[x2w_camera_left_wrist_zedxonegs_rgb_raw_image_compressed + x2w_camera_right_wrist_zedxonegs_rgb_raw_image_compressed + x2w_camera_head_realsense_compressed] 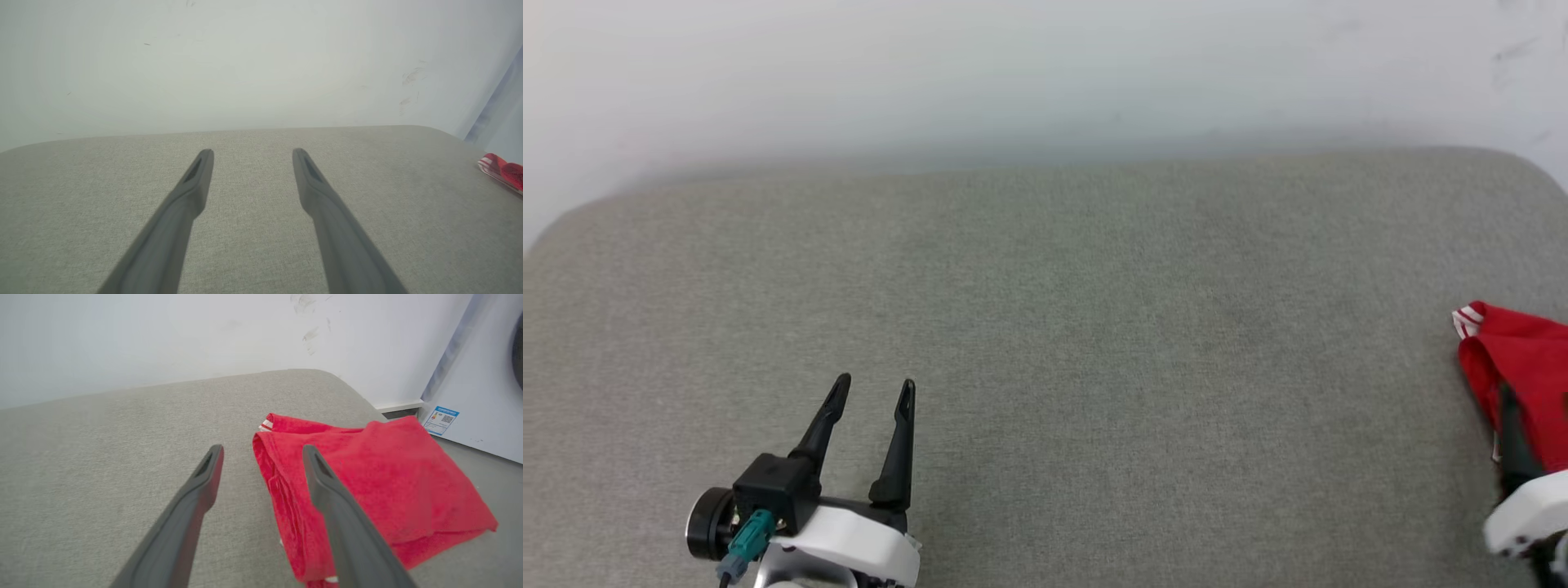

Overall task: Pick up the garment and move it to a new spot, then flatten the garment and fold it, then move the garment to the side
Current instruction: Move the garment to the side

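Where the grey upholstered cushion meets the scuffed white wall, its far corners are rounded. The garment lies folded at the cushion's right edge. My left hand is released, near left. My right hand is released, with one finger over the red cloth.

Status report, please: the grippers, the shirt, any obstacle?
Left gripper open, over the grey surface. Right gripper open over the shirt's edge, holding nothing. Shirt folded, lying at the surface's right end. No obstacle seen.
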